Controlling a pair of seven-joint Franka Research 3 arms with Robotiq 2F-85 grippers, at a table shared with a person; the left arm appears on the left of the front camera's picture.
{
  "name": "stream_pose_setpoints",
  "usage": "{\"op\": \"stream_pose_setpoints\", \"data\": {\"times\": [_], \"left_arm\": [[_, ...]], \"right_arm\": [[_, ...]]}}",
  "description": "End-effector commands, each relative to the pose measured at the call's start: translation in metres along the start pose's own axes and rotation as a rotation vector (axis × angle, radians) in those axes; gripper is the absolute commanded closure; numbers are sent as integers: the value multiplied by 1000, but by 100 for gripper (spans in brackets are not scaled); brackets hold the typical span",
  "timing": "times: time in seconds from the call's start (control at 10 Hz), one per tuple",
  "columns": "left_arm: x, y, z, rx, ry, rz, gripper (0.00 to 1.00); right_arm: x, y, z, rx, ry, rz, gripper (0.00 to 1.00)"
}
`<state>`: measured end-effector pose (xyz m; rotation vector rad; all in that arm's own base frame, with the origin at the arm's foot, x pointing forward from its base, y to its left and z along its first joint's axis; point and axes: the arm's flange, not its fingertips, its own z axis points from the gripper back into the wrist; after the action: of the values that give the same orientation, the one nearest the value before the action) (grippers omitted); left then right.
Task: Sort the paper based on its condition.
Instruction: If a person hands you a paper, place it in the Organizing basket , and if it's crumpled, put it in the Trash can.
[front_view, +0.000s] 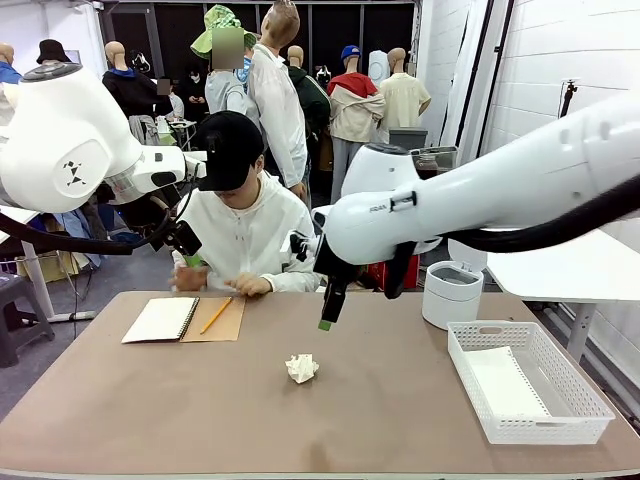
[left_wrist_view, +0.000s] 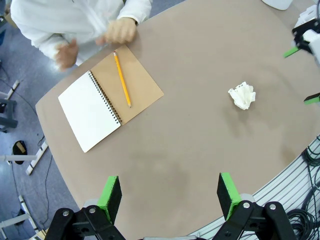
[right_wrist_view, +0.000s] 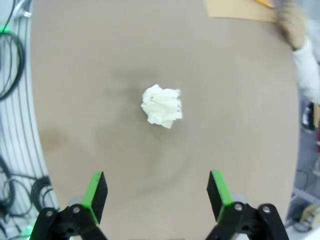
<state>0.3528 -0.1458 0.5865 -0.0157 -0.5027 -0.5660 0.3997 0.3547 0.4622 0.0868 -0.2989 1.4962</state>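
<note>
A crumpled ball of white paper (front_view: 301, 368) lies on the brown table near its middle. My right gripper (front_view: 358, 300) hangs open a little above and behind the ball, which shows between its spread fingers in the right wrist view as the crumpled paper (right_wrist_view: 161, 106). The gripper (right_wrist_view: 157, 192) holds nothing. My left gripper (front_view: 188, 250) is raised at the far left near the person, and in its own view the left gripper (left_wrist_view: 170, 192) is open and empty, high over the table. From there the paper ball (left_wrist_view: 242, 95) lies to the right.
A white mesh basket (front_view: 590, 400) with a flat white sheet (front_view: 503, 385) in it stands at the right front. A white round bin (front_view: 452, 294) is behind it. An open spiral notebook (front_view: 165, 319) with a yellow pencil (front_view: 216, 315) lies far left, by the person's hands (front_view: 225, 283).
</note>
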Motion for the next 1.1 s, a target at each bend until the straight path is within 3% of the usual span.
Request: {"op": "stream_pose_setpoints", "data": {"times": [0.0,0.2,0.7,1.0], "left_arm": [[0,2,1,-3,-7,3,0],[0,2,1,-3,-7,3,0],[0,2,1,-3,-7,3,0],[0,2,1,-3,-7,3,0]], "right_arm": [[12,-9,-15,81,38,81,0],[18,-8,-42,129,52,137,0],[15,0,-38,100,47,98,0],[23,-16,-66,74,62,139,0]]}}
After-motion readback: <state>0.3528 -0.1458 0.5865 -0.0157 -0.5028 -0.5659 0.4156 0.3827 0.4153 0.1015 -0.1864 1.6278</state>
